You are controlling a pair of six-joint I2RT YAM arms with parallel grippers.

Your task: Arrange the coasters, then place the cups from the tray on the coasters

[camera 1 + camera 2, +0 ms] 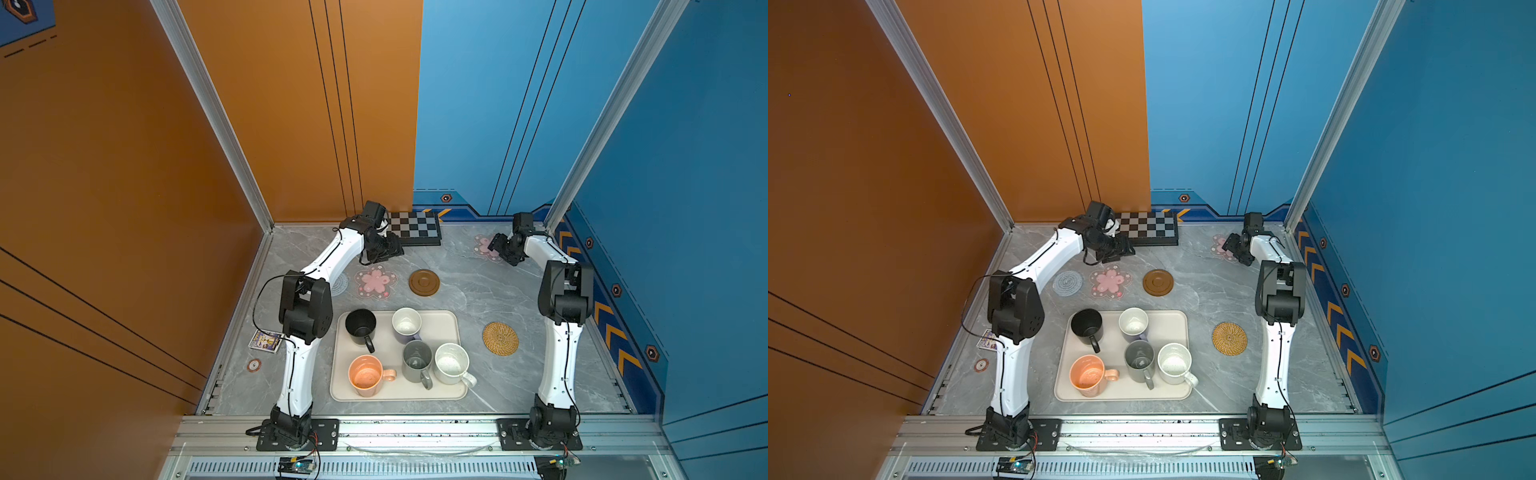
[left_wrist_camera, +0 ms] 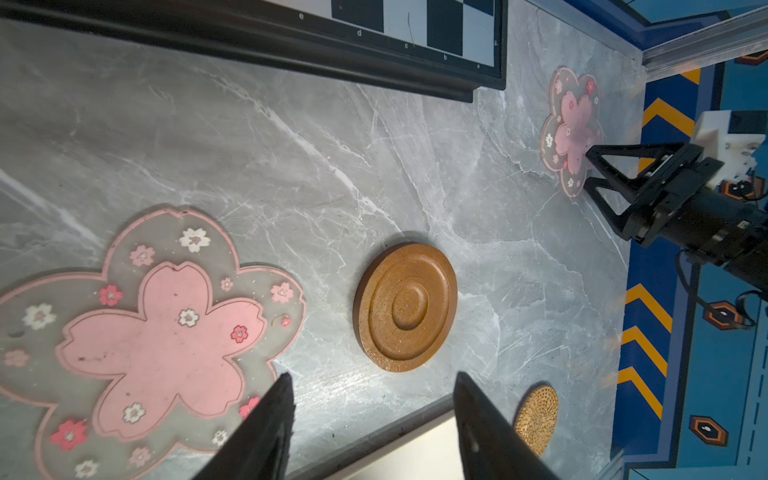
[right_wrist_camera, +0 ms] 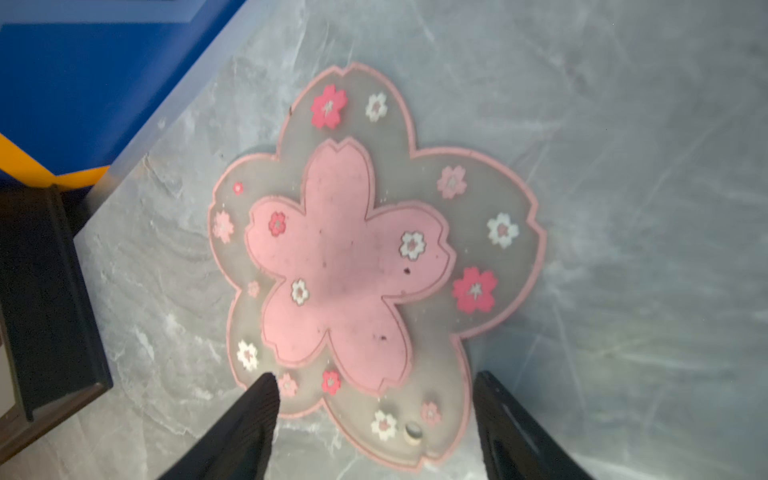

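Right gripper [image 3: 374,382]: jaws spread wide, nothing held, tips low over the edge of one pink flower coaster [image 3: 353,257], upper right of the surface [image 1: 457,266] in both top views; contact not discernible.

Left gripper [image 2: 372,376]: jaws partly apart, empty, near the checkerboard [image 1: 415,228], just above the second pink flower coaster [image 1: 375,281] in frame.

Same row: blue-grey coaster [image 1: 1067,283] left of it, brown wooden coaster [image 1: 424,282] right of it. Rattan coaster [image 1: 500,338] right of the tray [image 1: 440,328].

Tray, lower centre, carries black cup [image 1: 360,326], lavender cup [image 1: 406,324], grey cup [image 1: 417,359], white speckled cup [image 1: 451,362], orange cup [image 1: 365,376], all upright.
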